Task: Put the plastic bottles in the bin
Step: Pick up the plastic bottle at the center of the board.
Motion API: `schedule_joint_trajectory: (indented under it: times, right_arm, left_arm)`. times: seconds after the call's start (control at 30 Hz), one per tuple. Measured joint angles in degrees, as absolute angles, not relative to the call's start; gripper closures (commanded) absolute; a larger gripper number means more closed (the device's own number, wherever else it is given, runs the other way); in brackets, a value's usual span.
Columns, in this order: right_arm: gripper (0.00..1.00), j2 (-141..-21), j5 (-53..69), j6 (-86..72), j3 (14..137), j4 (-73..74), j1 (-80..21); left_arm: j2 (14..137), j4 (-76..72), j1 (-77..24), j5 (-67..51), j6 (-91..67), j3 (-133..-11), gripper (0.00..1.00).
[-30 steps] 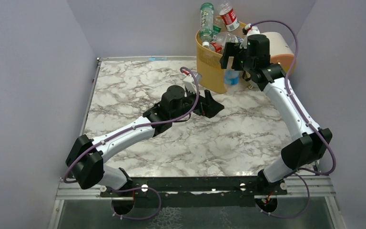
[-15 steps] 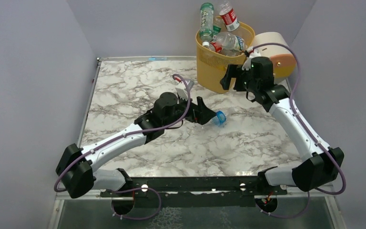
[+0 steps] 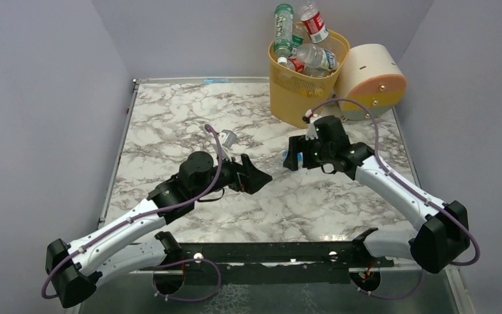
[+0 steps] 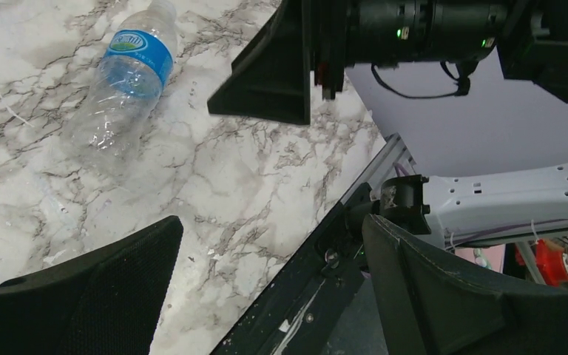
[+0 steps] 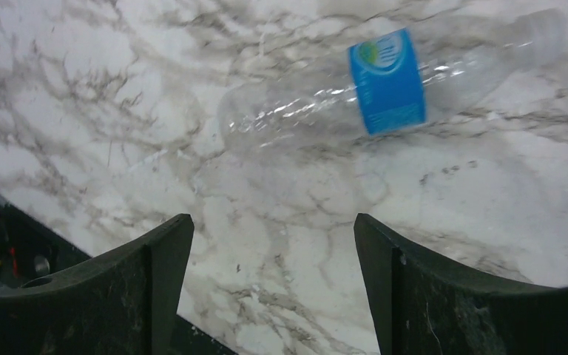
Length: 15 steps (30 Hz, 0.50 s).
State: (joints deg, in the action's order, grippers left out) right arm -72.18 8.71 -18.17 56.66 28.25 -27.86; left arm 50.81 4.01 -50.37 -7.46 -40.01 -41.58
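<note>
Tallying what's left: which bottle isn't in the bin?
The blue-labelled bottle, lying on the table by the right gripper; the other bottles are piled in the bin.

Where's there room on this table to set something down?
Bare: the table at far left, from its edge to the bin, and the strip between left gripper, right gripper and the near rail. Crowded: around the bottle by those grippers, and the far-right corner with the cylinder.

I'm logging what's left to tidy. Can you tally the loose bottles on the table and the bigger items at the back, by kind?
Loose bottle on the table: 1
Yellow bin: 1
Cream cylinder: 1
Total: 3
The piled bottles in the bin overlap too much to count.
</note>
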Motion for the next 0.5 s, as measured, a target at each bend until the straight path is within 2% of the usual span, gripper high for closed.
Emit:
schedule_joint_trajectory:
  times: [0.17,0.33,0.5]
  right_arm:
    - [0.14,-72.34,8.56,-19.97,54.17,28.25,-35.27]
    - [0.10,-74.91,7.46,-20.95,54.43,27.70,-35.24]
    - [0.03,-79.29,6.17,-18.61,60.73,28.56,-35.18]
  left_arm:
    - [46.68,7.11,-50.37,-5.82,-40.66,-41.23,0.02]
    - [41.93,8.60,-50.37,-5.48,-42.09,-37.89,0.03]
    - [37.34,10.94,-50.37,-5.45,-44.12,-33.17,0.03]
